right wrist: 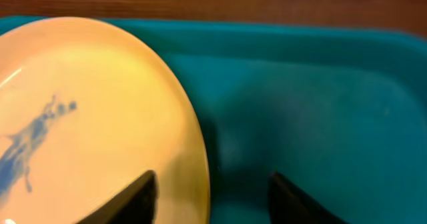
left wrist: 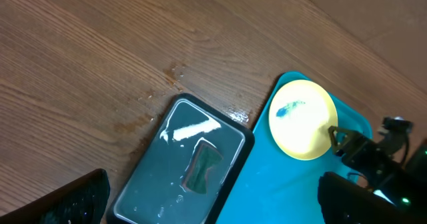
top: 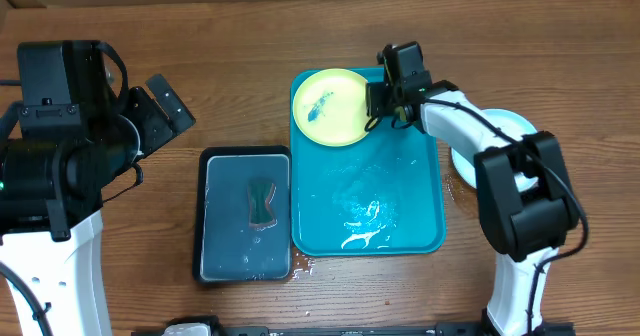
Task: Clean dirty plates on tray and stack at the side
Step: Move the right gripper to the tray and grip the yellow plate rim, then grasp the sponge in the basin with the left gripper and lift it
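Observation:
One yellow-green plate (top: 330, 106) with a dark blue smear lies in the far left corner of the turquoise tray (top: 400, 196). My right gripper (top: 375, 104) is open at the plate's right rim. In the right wrist view its fingers (right wrist: 210, 197) straddle the rim, one over the plate (right wrist: 87, 117) and one over the tray (right wrist: 320, 84). A pale blue plate (top: 510, 124) sits on the table right of the tray, partly hidden by my right arm. The second yellow-green plate is out of view. My left gripper (top: 165, 101) is open and empty at the far left, high above the table (left wrist: 213, 184).
A black tray (top: 245, 211) holding water and a dark sponge (top: 262, 203) stands just left of the turquoise tray; it also shows in the left wrist view (left wrist: 153, 177). Water pools on the near part of the turquoise tray (top: 365, 221). Wet spots mark the wood nearby.

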{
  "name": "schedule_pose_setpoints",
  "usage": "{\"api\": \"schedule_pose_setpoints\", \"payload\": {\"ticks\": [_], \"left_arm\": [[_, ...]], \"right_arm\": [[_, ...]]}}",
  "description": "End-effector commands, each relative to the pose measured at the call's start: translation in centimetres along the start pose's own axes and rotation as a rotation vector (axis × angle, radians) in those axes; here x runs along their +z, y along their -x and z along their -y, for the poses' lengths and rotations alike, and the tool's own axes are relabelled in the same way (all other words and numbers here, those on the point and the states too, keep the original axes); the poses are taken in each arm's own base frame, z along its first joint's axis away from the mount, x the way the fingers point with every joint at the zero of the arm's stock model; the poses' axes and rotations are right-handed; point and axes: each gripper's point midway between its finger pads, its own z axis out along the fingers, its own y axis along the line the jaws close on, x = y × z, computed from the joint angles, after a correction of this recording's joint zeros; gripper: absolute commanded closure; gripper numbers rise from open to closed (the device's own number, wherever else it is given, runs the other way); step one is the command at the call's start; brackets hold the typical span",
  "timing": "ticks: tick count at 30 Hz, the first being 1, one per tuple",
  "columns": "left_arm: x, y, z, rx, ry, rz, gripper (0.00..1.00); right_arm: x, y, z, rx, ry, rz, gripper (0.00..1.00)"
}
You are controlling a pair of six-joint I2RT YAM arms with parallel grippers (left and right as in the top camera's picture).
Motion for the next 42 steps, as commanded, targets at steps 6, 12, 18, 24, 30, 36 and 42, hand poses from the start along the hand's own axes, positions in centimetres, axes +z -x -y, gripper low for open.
{"api": "schedule_pose_setpoints", "payload": {"ticks": [6, 12, 18, 24, 30, 36, 42], "left_arm": [[-0.2, 0.4, -0.1, -0.021, 0.005, 0.015, 0.00], [-0.2, 0.4, -0.1, -0.021, 0.005, 0.015, 0.00], [-0.2, 0.4, -0.1, -0.021, 0.005, 0.015, 0.00], [-0.2, 0.4, -0.1, -0.021, 0.004, 0.016, 0.00], [0.0, -1.0, 1.2, -0.015, -0.071, -0.068, 0.00], [2.0, -3.9, 1.5, 0.210, -0.069, -0.201, 0.00], [7.0, -9.8, 1.3, 0.321, -0.009, -0.449, 0.04]], "right_arm": [[-1.0, -2.9, 0.5, 0.104, -0.016, -0.134, 0.96], [-10.7, -1.6, 1.2, 0.149, -0.041, -0.143, 0.96], [-20.4, -2.7, 1.0, 0.161, -0.036, -0.129, 0.96], [-21.1, -9.0, 1.7, 0.258, -0.108, -0.327, 0.96], [-13.5, -15.7, 0.4, 0.316, 0.008, -0.353, 0.96], [-11.7, -16.0, 0.7, 0.253, 0.044, -0.285, 0.96], [-12.0, -16.4, 0.8, 0.207, 0.042, -0.304, 0.60]]}}
